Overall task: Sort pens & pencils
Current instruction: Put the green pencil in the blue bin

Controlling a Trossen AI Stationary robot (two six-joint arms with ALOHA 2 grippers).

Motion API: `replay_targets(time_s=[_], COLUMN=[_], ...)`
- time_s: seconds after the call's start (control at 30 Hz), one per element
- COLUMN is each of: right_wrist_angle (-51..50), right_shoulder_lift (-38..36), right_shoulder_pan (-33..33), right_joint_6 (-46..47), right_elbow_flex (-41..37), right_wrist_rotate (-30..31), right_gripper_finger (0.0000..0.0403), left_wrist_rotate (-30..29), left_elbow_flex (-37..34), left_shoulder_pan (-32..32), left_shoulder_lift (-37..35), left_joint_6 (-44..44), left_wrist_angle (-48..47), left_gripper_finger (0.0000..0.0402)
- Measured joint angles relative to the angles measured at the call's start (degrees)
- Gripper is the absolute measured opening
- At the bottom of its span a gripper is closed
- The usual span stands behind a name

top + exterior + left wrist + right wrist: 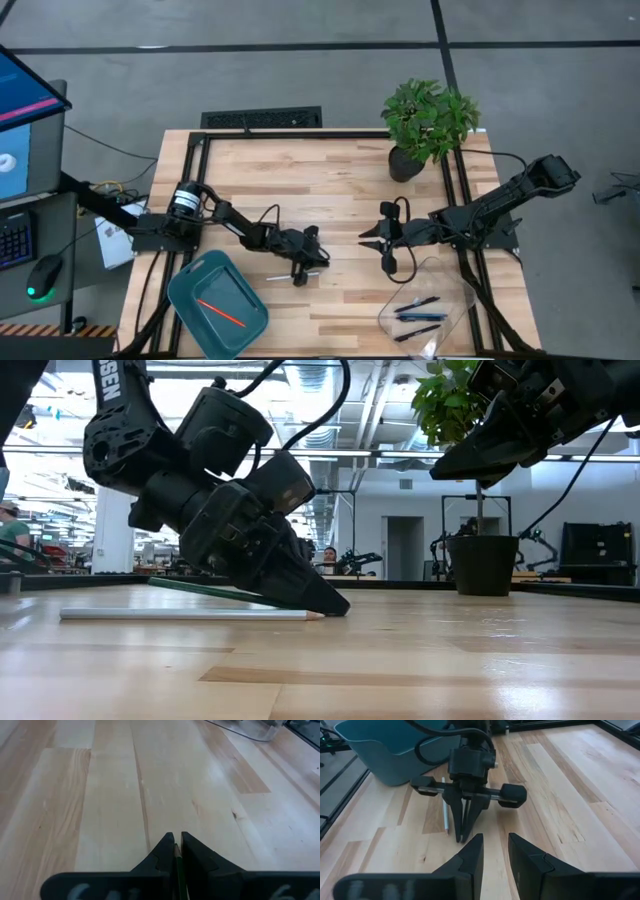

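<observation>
Green pencil (200, 589) is pinched between the fingers of the left gripper (330, 603), tips down on the table (330, 170) near centre; the left wrist view shows the green stick clamped in the narrow slot. Pale pencil (190, 615) lies flat just beside it, on the near side. Orange pencil (221, 312) already sits in the teal bin (180, 290) at near left; three pens (418, 316) are in the clear tray (455, 285) at near right. Right gripper (494, 851) hovers centre-right, fingers spread, holding nothing.

Risks: grip is close to the pencil's end, so it could pivot or slip out on lift. Fingertips may also nudge the pale pencil & roll it away. The right arm is close by, so a clash is possible if both move inward.
</observation>
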Motion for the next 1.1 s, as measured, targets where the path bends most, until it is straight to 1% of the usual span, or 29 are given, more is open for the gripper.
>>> replay_targets(time_s=[0.13, 0.23, 0.43, 0.7, 0.83, 0.97, 1.1], right_wrist_angle=[0.0, -0.2, -0.5, -0.8, -0.8, -0.8, -0.8], right_shoulder_lift=[0.0, 0.0, 0.0, 0.0, 0.0, 0.0, 0.0], right_shoulder_pan=[0.0, 0.0, 0.0, 0.0, 0.0, 0.0, 0.0], right_joint_6=[0.0, 0.0, 0.0, 0.0, 0.0, 0.0, 0.0], right_elbow_flex=[0.0, 0.0, 0.0, 0.0, 0.0, 0.0, 0.0], right_wrist_rotate=[0.0, 0.0, 0.0, 0.0, 0.0, 0.0, 0.0], right_gripper_finger=[0.0113, 0.0113, 0.0113, 0.0113, 0.0113, 0.0113, 0.0113], left_wrist_rotate=[-0.1, -0.3, -4.6, -5.5, -8.1, -8.7, -8.9], left_elbow_flex=[0.8, 1.0, 1.1, 1.1, 1.1, 1.1, 1.1], left_shoulder_pan=[0.0, 0.0, -0.7, -3.0, -4.5, -5.2, -5.2], left_shoulder_lift=[-0.5, -3.2, -13.0, -27.1, -32.5, -35.3, -35.9], left_joint_6=[1.7, 2.6, 5.9, 9.1, 10.4, 11.0, 11.5], left_wrist_angle=[-0.9, -3.2, -12.5, -23.7, -27.3, -28.8, -29.3], left_gripper_finger=[0.0009, 0.0009, 0.0009, 0.0009, 0.0009, 0.0009, 0.0009])
